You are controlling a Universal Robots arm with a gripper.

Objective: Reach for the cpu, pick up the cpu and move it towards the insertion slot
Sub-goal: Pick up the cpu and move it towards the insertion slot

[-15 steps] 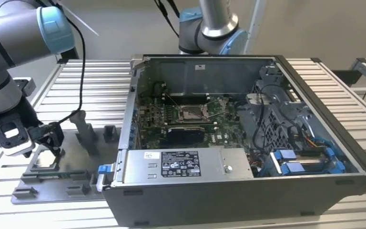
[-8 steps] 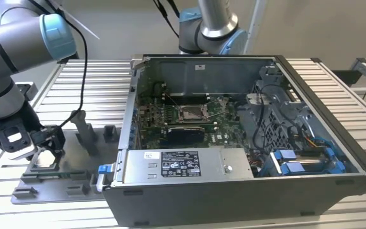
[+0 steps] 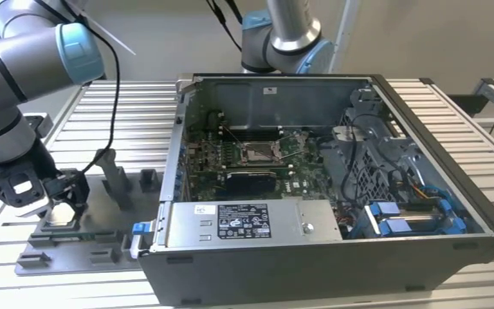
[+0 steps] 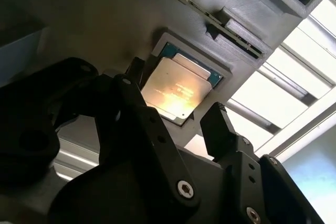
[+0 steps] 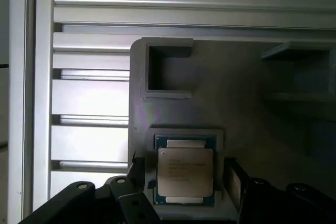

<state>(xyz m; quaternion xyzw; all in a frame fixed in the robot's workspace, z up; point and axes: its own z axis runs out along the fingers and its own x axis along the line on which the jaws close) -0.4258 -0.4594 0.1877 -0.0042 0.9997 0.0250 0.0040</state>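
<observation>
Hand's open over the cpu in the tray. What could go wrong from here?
1. The cpu lies in a snug pocket of the grey tray. The open hand straddles it, so a finger may land on the pocket rim instead of the chip's edge.
2. The chip is thin, so an off-centre pinch might tilt it.
3. The insertion slot sits low inside the case, so the carry may clip a wall.
</observation>
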